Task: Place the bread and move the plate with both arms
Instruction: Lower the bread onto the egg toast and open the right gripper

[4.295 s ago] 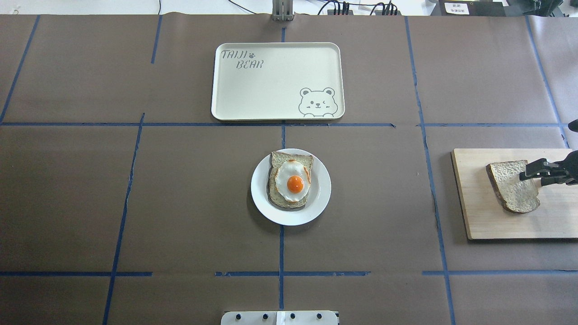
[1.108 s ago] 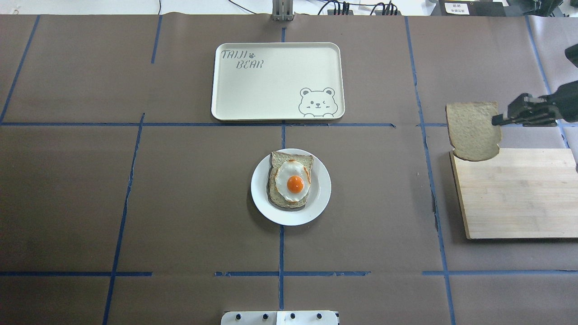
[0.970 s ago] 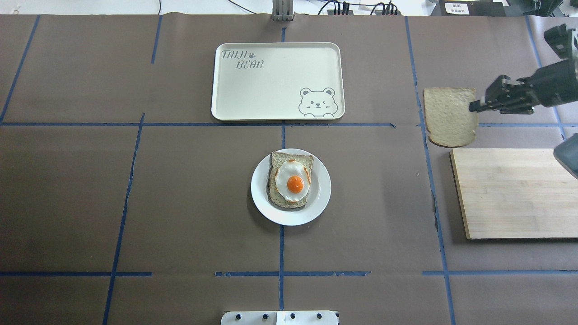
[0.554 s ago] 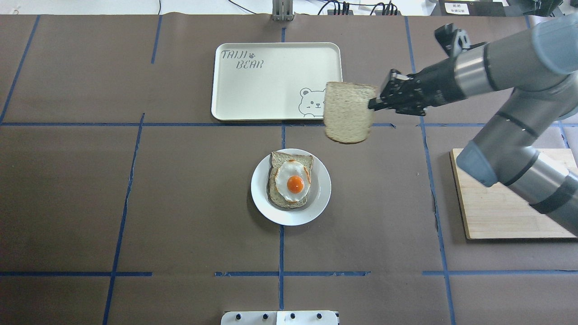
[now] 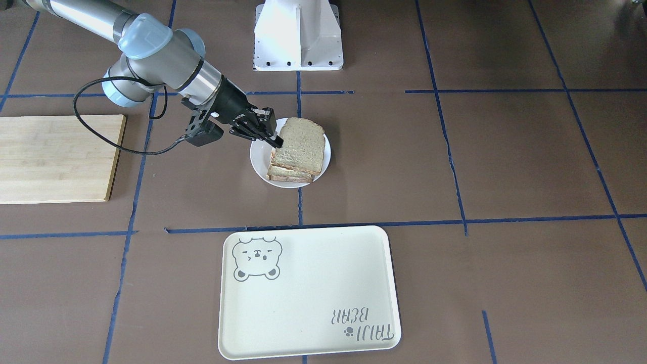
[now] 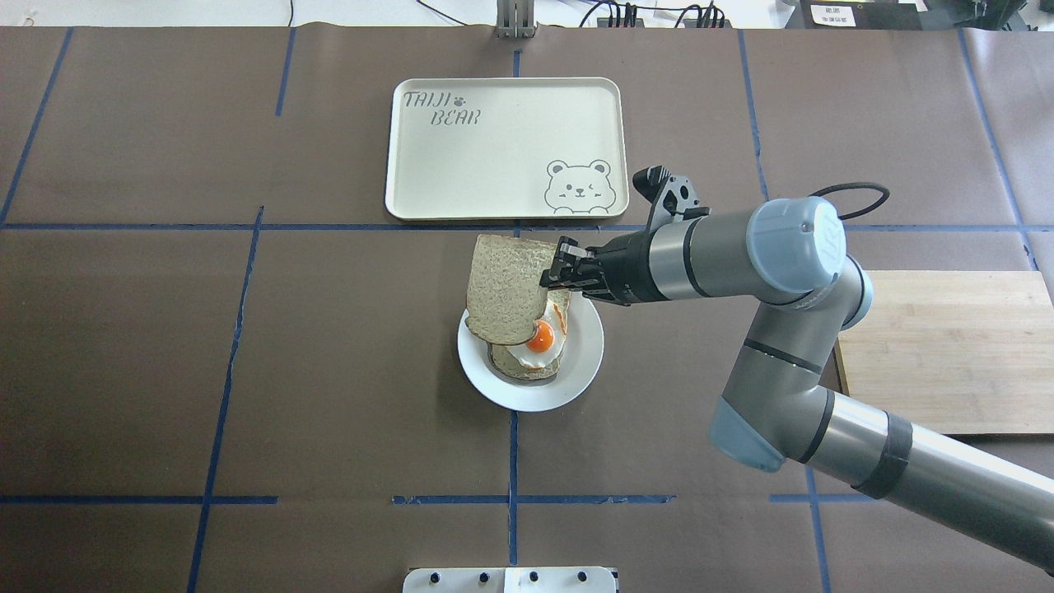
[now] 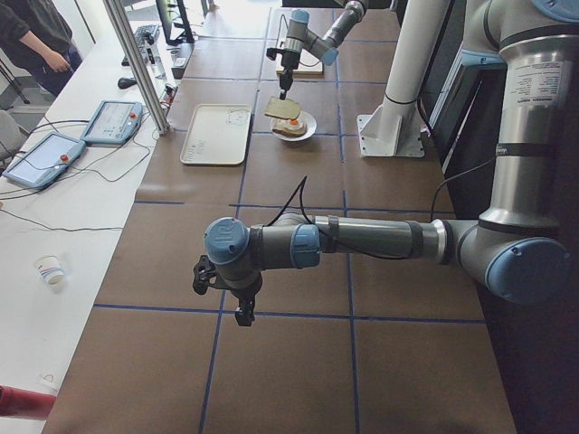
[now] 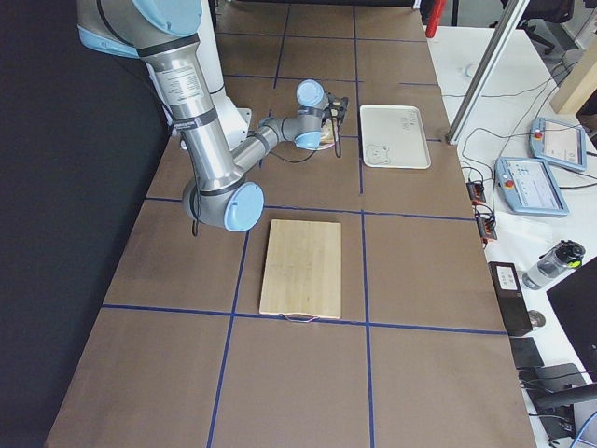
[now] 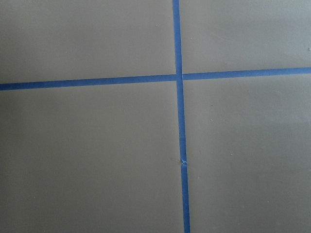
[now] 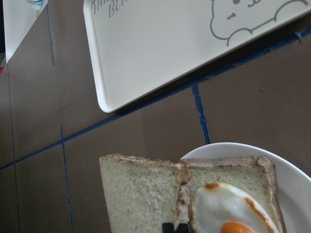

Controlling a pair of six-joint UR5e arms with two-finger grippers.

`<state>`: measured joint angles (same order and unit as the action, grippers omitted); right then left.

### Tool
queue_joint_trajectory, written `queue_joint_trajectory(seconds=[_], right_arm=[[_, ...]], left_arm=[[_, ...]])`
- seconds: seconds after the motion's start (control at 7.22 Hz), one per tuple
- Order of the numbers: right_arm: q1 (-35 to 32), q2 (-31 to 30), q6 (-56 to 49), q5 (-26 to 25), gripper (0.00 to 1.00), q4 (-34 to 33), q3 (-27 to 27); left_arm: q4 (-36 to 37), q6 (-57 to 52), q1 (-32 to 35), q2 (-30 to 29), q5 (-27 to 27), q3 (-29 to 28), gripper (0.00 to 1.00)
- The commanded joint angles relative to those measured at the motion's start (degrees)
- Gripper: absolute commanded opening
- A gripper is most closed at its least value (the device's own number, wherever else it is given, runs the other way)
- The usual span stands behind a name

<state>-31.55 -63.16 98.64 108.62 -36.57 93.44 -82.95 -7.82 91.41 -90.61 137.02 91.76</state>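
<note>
Clamping, in the black two-finger right gripper (image 6: 550, 278), one crust edge of a plain tan speckled bread slice (image 6: 504, 288).
Holding it nearly flat over the darker egg-topped toast (image 6: 535, 356) on the small round white plate (image 6: 527, 401), probably for stacking; contact unclear. Having come down here from beside the cream bear tray (image 6: 494, 148) a moment ago. Hanging the left gripper (image 7: 242, 315) well apart, openness impossible to tell.
</note>
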Motion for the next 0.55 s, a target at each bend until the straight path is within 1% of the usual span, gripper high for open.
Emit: queue_joint_trajectory(seconds=[0.0,0.42], right_arm=[[2.8,-0.8,-0.9,-2.6,0.00,-0.1,-1.8],[2.3,-4.2,-1.4,-1.8,0.00,0.4,-0.4]], left_arm=[[0.0,0.0,0.0,0.0,0.0,0.0,1.00],[0.1,0.0,0.0,0.0,0.0,0.0,1.00]])
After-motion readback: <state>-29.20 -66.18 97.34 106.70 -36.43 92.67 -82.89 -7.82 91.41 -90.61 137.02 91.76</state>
